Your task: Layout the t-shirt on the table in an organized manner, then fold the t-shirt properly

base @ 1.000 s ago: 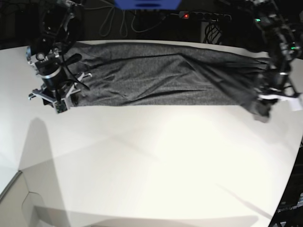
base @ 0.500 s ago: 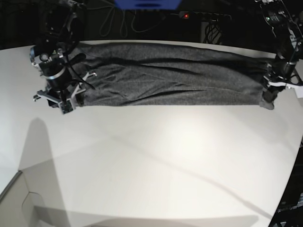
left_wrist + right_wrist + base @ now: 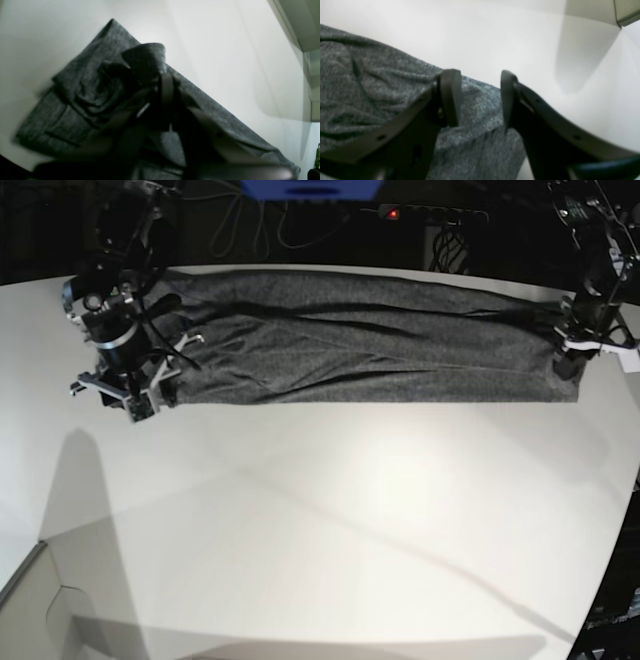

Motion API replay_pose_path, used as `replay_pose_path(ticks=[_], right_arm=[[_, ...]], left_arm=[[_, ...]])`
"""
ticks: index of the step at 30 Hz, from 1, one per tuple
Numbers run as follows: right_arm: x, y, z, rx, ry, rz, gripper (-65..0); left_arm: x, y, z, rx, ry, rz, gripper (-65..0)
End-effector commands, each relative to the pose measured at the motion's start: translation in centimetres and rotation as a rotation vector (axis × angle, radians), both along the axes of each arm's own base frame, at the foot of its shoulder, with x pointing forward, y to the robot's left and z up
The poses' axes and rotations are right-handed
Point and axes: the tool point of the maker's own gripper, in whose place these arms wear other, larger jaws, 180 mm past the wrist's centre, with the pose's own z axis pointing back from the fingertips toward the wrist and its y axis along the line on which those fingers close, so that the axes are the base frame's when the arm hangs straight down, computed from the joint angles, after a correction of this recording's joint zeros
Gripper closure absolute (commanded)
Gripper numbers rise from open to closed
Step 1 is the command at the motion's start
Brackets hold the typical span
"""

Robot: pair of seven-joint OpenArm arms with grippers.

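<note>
Base view: t-shirt (image 3: 370, 345) lies as a long band along the worktop's (image 3: 350, 530) far edge, long axis left to right. Since the earlier frame its drooping right end has been pulled taut.
Left wrist view: left pincer (image 3: 166, 90) clamped on a shirt fold.
Right wrist view: right pincer (image 3: 480, 97) apart, straddling the hem.

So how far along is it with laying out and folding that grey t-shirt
Done: the t-shirt lies stretched in a long band along the table's far side. In hand: the left gripper is shut on one end of it, while the right gripper hangs open over the other end. Left: the band shows ridges and creases, so smoothing it and making the proper folds.
</note>
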Motion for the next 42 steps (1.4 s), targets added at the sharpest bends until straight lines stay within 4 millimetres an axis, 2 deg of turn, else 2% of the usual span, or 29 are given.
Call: replay_pose_path(ticks=[1,4,7,15,18,20,25,28,30,34,38,42], right_arm=[[0.8,0.1,1.4,0.008,-0.055,0.006,-26.2],[0.8,0.1,1.4,0.008,-0.055,0.006,-26.2],[0.7,0.1,1.3,0.007,-0.052,0.005,-26.2],[0.3,0.4,0.9,0.028,-0.039,-0.009,-29.3],[0.1,0.5,0.7,0.03,-0.035,-0.01,-32.2],[-0.2,0.5,0.4,0.03,-0.024,-0.01,-32.5],[-0.3,0.5,0.4,0.031,-0.023,-0.01,-32.5],[-0.3,0.5,0.3,0.031,-0.021,-0.01,-32.5],[-0.3,0.6,0.3,0.033,-0.021,-0.011,-32.5],[-0.3,0.6,0.3,0.033,-0.021,-0.011,-32.5],[-0.4,0.6,0.3,0.031,-0.02,-0.011,-32.3],[-0.4,0.6,0.3,0.031,-0.019,-0.011,-32.3]], left_arm=[[0.1,1.2,1.4,0.025,-0.041,0.022,-4.4],[-1.0,3.2,1.8,0.023,-0.057,0.113,-16.7],[-2.0,4.9,2.2,0.033,-0.069,0.175,-24.1],[-2.1,5.4,3.1,0.05,-0.087,0.176,-24.7],[-2.9,6.6,3.5,0.06,-0.094,0.218,-25.6],[-3.4,7.4,3.7,0.069,-0.098,0.242,-30.7],[-3.2,8.3,4.1,0.1,-0.087,0.227,-50.3],[-1.9,7.4,4.2,0.127,-0.069,0.151,-56.2],[-1.4,7.1,3.3,0.168,-0.016,0.099,-57.8],[-1.4,6.7,0.8,0.212,0.08,0.053,-58.1],[-0.8,4.9,-0.4,0.274,0.106,-0.077,-57.8],[-0.5,4.1,-2.0,0.332,0.147,-0.157,-57.9]])
